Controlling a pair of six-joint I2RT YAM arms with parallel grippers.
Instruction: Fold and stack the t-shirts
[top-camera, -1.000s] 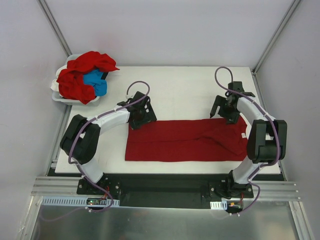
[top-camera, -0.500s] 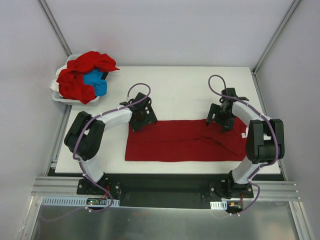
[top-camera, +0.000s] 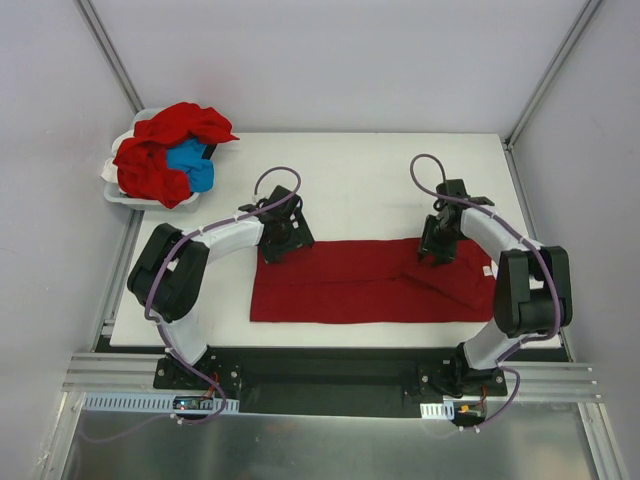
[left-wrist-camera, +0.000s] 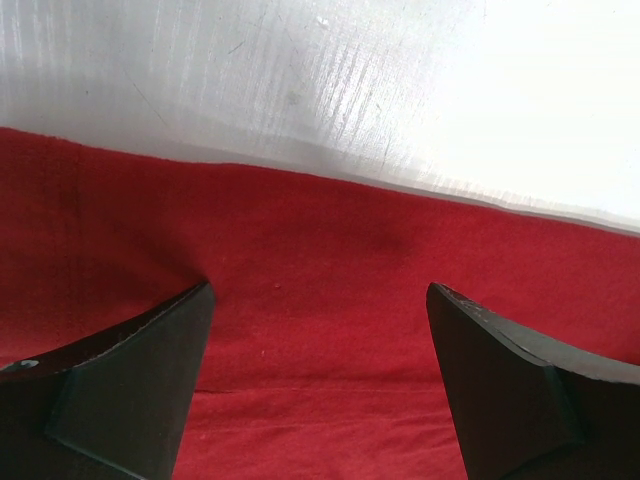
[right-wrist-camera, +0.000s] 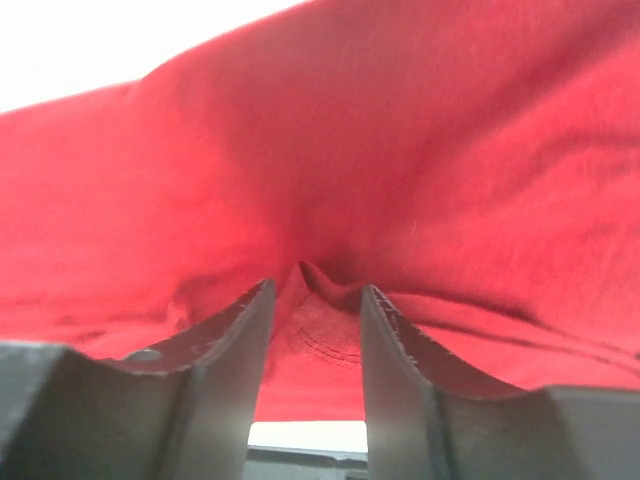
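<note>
- Top external: high above the table (top-camera: 350, 170)'s near edge, facing down.
- Left wrist: close over the red t-shirt (left-wrist-camera: 330, 270)'s far edge.
- Right wrist: closer still, same shirt, toward the table's right edge.

We count one deep-red cloth t-shirt (top-camera: 370, 282) spread on the one white table (top-camera: 370, 170). There is one white tub (top-camera: 112, 190), and in it one bright blue t-shirt (top-camera: 190, 165) among a heap of red t-shirts (top-camera: 160, 140) whose number we cannot tell. We count two white-and-black arms, each with one black tool: left tool (top-camera: 270, 250), right tool (top-camera: 437, 252).
</note>
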